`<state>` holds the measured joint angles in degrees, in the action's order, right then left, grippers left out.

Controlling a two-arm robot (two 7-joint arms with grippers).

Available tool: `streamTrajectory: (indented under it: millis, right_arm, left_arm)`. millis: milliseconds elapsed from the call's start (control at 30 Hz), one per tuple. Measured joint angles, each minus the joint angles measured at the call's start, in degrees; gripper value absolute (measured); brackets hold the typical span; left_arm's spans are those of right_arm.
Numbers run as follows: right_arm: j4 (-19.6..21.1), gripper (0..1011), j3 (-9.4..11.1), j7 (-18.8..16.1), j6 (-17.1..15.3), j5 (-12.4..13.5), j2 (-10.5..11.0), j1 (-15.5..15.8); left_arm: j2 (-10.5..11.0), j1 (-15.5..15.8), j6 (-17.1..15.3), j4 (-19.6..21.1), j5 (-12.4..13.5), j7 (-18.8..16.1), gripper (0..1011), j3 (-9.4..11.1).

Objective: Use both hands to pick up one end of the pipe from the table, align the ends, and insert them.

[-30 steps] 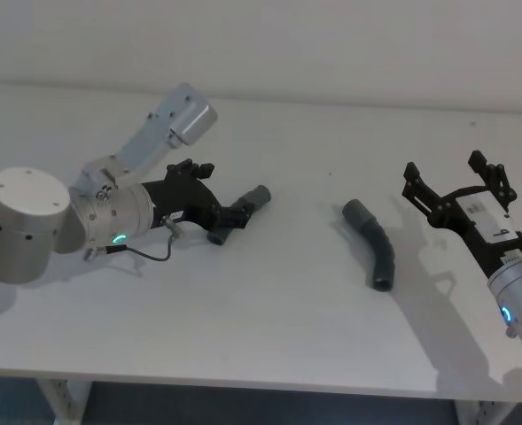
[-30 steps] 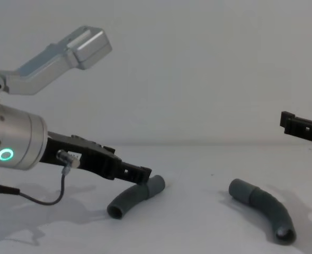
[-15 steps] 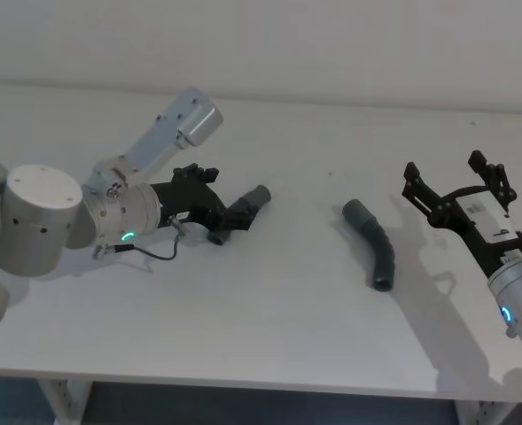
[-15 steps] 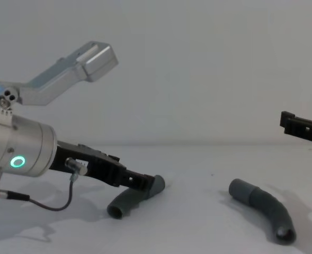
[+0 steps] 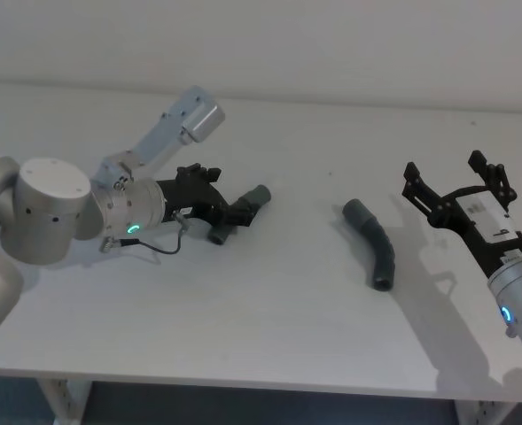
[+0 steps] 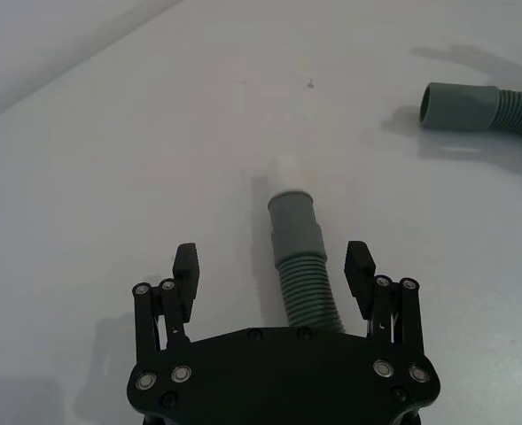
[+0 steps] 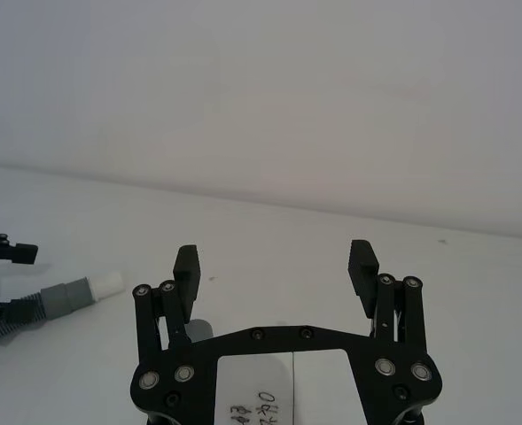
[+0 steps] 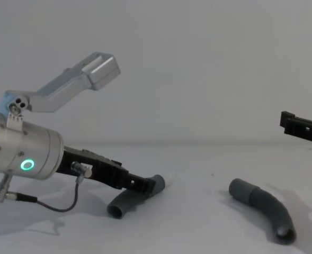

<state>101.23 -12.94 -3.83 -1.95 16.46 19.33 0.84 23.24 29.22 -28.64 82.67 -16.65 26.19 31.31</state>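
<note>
So the left gripper (image 5: 231, 212) is down low on the left side of the table (image 5: 269, 336), straddling the left hose piece (image 5: 258, 196). In the left wrist view its fingers (image 6: 186, 270) are spread wide, one on each side of the ribbed section, with a gap both sides, so they're around the hose but not pinching it. That piece lies on the table with its narrow cuff and white tip (image 6: 286, 168) sticking out past the fingertips toward the middle of the table. Its other end points back toward the robot.

The right hose piece (image 5: 377, 246) lies well apart from it, over on the right half of the table. It's curved, with its wide cuff (image 6: 460, 106) at the far end, facing roughly toward the left piece. A tiny dark speck (image 5: 330, 173) sits on the table, a bit beyond the stretch between the two pieces.

The right gripper (image 5: 443, 165) hangs just to the right of that second piece, above the table, with its fingers opened wide and holding nothing.

Other bits: the left wrist has a green ring light (image 8: 26, 164), and a thin black cable (image 8: 55, 203) loops from it to the base of the gripper. A silver bracket (image 5: 185, 119) sticks up at an angle over the left arm.
</note>
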Motion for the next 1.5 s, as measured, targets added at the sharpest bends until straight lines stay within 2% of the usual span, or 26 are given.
streamTrajectory:
  millis: [433,1033,1300,1400,1433,1467,1500]
  right_arm:
    - [0.00,1001,0.00,0.00,0.00,0.00,0.00,0.00]
    - [0.00,1001,0.00,0.00,0.00,0.00,0.00,0.00]
    - [0.00,1001,0.00,0.00,0.00,0.00,0.00,0.00]
    - [0.00,1001,0.00,0.00,0.00,0.00,0.00,0.00]
    - [0.00,1001,0.00,0.00,0.00,0.00,0.00,0.00]
    - [0.00,1001,0.00,0.00,0.00,0.00,0.00,0.00]
    - [0.00,1001,0.00,0.00,0.00,0.00,0.00,0.00]
  left_arm:
    - [-1.96,2.84,1.35,-5.60,0.19,2.02,1001,1.14]
    - [-2.93,4.00,1.17,-7.86,-0.25,2.54,1001,1.78]
    - [-3.04,4.12,0.97,-8.09,-0.41,2.56,844,1.86]
    - [-3.05,4.14,0.91,-8.15,-0.44,2.56,752,1.88]
    - [-3.05,4.14,0.91,-8.15,-0.44,2.56,752,1.88]
    - [-3.07,4.16,0.88,-8.19,-0.46,2.57,677,1.89]
    - [-3.07,4.16,0.87,-8.20,-0.47,2.56,662,1.90]
